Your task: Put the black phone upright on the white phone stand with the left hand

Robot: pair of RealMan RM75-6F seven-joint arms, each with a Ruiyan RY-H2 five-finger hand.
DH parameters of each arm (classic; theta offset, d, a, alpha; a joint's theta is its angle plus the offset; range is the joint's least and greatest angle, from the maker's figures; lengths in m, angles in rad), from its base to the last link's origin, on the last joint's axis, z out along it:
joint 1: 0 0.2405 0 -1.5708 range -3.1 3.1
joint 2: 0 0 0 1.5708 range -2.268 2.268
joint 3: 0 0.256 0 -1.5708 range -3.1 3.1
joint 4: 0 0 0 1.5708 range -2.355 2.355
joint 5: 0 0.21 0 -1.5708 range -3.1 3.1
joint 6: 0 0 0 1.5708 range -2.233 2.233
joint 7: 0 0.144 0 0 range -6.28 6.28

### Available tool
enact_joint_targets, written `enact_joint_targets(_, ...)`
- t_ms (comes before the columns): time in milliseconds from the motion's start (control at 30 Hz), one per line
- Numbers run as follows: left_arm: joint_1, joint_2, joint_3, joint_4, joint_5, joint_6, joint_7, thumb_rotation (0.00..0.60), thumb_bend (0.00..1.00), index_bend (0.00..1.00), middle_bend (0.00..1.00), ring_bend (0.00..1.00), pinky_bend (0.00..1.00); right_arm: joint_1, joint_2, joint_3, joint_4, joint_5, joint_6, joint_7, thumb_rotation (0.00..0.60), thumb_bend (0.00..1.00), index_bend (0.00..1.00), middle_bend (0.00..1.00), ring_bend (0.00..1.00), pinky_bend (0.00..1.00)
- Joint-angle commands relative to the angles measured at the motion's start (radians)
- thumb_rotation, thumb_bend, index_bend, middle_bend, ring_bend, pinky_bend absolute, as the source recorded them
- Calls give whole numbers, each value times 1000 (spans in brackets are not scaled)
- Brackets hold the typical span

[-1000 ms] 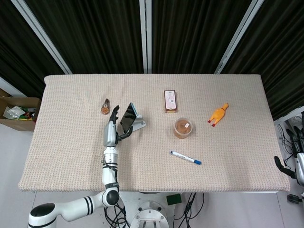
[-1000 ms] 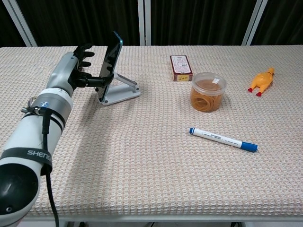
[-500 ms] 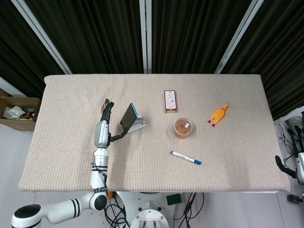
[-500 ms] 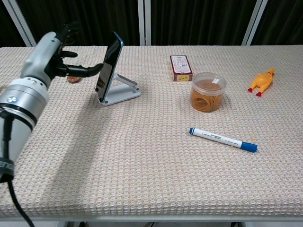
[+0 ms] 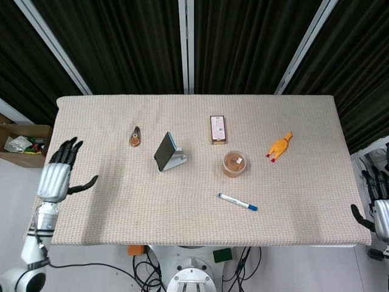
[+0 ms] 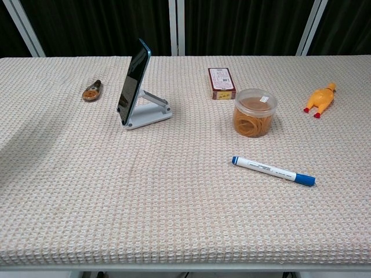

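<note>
Your black phone (image 6: 133,81) stands upright, leaning back on the white phone stand (image 6: 152,111) at the bench's (image 6: 174,191) left-centre. Your left robot hand (image 5: 58,173) hangs off the bench's left edge, well apart from the phone, fingers spread and holding nothing. Your right robot hand (image 5: 378,210) shows only partly at the right frame edge; you cannot tell how its fingers lie. A blue-capped marker (image 6: 272,170) lies near the front.

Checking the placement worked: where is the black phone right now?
The black phone leans upright on the white phone stand, left of centre in both views, between the small brown object and the red box.
</note>
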Motion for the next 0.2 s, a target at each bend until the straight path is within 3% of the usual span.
enact_joint_targets(33, 118, 7, 107, 101, 81, 124, 81, 92, 130, 54, 20, 0, 148, -7, -20, -19, 16, 3, -23, -19, 600, 304, 0, 0, 0, 0)
enact_joint_targets(200, 187, -45, 135, 195, 89, 178, 1, 49, 128, 58, 32, 0, 138, -8, -56, -34, 32, -8, -31, -69, 600, 304, 0, 0, 0, 0)
